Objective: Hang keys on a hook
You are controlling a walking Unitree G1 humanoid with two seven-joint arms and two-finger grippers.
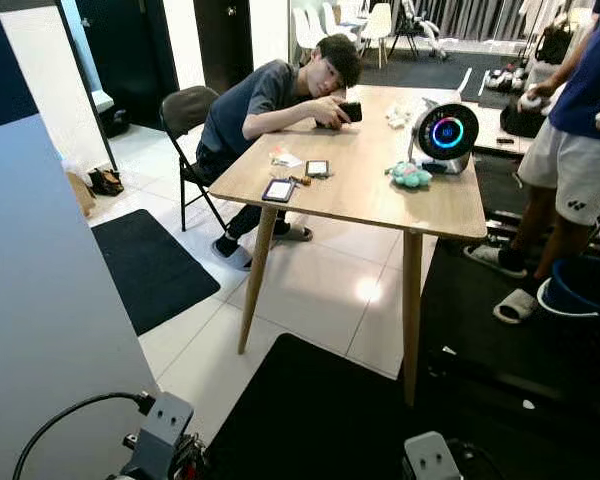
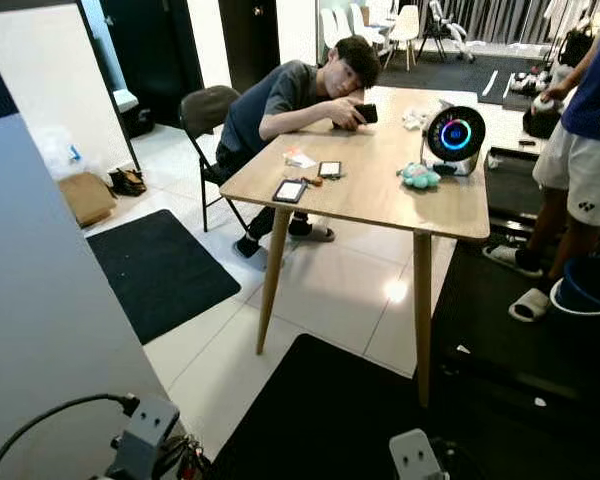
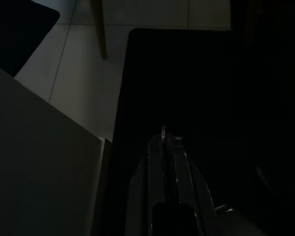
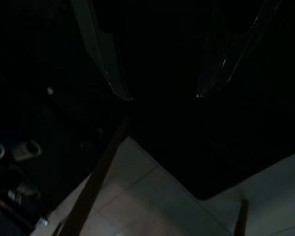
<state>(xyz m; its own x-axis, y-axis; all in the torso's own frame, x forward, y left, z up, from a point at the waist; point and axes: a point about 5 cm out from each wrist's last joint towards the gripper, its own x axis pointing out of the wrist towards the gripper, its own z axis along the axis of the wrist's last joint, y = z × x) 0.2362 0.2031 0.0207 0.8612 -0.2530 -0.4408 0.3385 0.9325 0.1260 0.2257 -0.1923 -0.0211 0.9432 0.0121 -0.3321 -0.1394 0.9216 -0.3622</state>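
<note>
Your left gripper (image 3: 164, 140) hangs low at your side, pointing down at the black mat (image 3: 187, 88) beside the grey panel (image 3: 39, 162). Its two fingers are pressed flat together, a narrow pinch. At the very tips there's a thin curved glint of metal. That looks like the ring of the keys (image 3: 163, 131), though the wrist view is too dark to swear to it. A tight pinch makes sense for a ring that thin, since any slack would let it slip out on the walk.

Your right gripper (image 4: 162, 96) also hangs low over the mat, fingers spread wide with nothing between them. I'd judge it's spare, ready to steady you or take over.

Ahead of you stands the wooden table (image 1: 370, 200). A seated person (image 1: 270, 100) leans across it with a phone, and a tablet (image 1: 278, 190), a teal toy (image 1: 410, 175) and a round glowing gadget (image 1: 447, 133) lie on top. A second person (image 1: 580, 150) stands at the far right, near a blue tub (image 1: 580, 290).

By my read you're in the carry stage, with the hanging not yet begun. The hook is yours to find, so turn your head before you step. The grey panel is close on your left and the table leg (image 1: 257, 280) is ahead, so there's little room to swing that arm.
</note>
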